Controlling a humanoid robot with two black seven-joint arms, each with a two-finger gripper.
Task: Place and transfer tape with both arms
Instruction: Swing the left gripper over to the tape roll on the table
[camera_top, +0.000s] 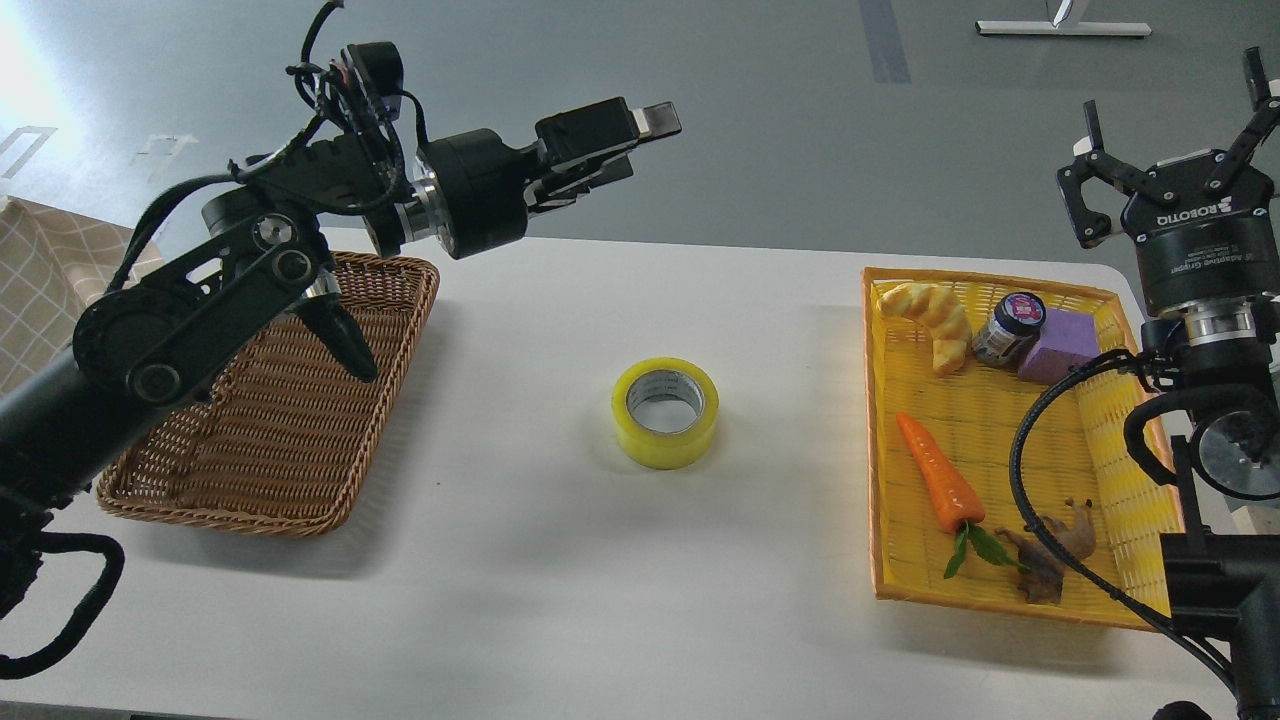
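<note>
Centrally, yellow translucent tape lying flat on table, core seemingly grey-white

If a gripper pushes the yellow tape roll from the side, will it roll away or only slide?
The tape lies flat on its face, hole up, so it would probably slide on the table rather than roll. Its glossy wrap may be slippery. The ring looks stiff.

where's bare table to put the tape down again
Bare table surrounds the tape, between the wicker basket and the yellow tray; the near edge is open too. The tray is crowded: carrot, bread, jar.
</note>
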